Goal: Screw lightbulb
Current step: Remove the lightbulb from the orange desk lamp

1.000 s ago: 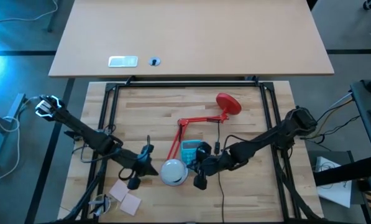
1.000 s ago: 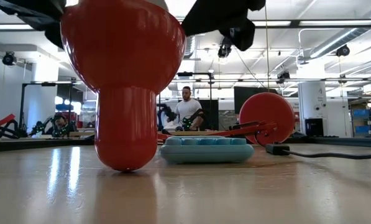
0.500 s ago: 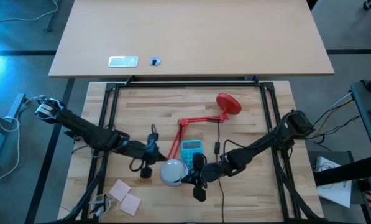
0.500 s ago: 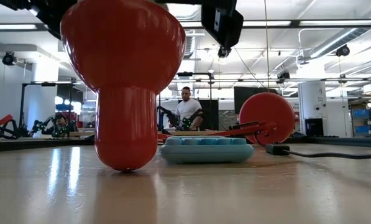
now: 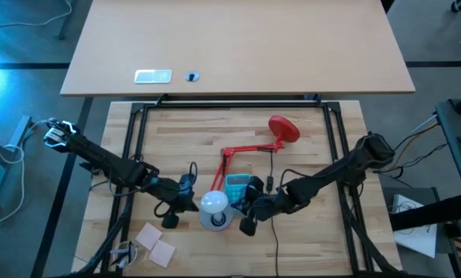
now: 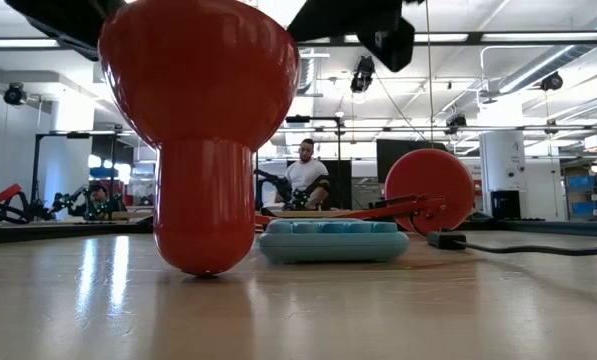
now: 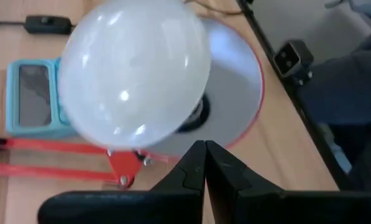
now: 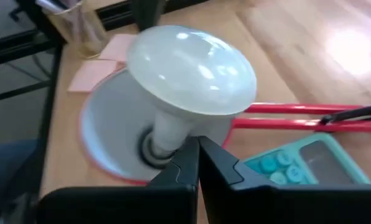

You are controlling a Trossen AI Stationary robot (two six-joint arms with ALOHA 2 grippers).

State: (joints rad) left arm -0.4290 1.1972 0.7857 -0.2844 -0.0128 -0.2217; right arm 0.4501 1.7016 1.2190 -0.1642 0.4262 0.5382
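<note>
Near the 6 o'clock edge of the wooden table (image 5: 307, 135), high view: red lamp shade (image 5: 217, 216), mouth up, white inside, resting on the boards. Lightbulb (image 5: 214, 203) seated base-down in the shade's centre, white dome uppermost, tilted slightly; greyish neck entering the socket, as shown in the right wrist view (image 8: 173, 127). Same bulb (image 7: 135, 81) filling much of the left wrist view, with the shade (image 7: 235, 81) behind it.

At 9 o'clock of the shade: left gripper (image 5: 185, 202), just beside the rim, fingers (image 7: 194, 171) pressed together on nothing, tips short of the bulb and not touching it.

At 3 o'clock of the shade: right gripper (image 5: 244, 210), just beside the rim, fingers (image 8: 197, 158) likewise closed and empty, tips near the bulb's neck.

At 1 o'clock of the shade: blue calculator (image 5: 236, 186), lying flat, touching or nearly touching the rim. Red lamp arm (image 5: 249, 147) running from the shade toward 12 o'clock, ending at round red base (image 5: 283, 127). Black cable (image 5: 275, 232) with inline switch, passing by the right arm.

At 8 o'clock of the shade: pink sticky notes (image 5: 156, 243).

Low view: shade's red outside (image 6: 203, 130) large in the foreground, calculator (image 6: 330, 241) behind it, a person (image 6: 304, 178) seated far off in the room.
</note>
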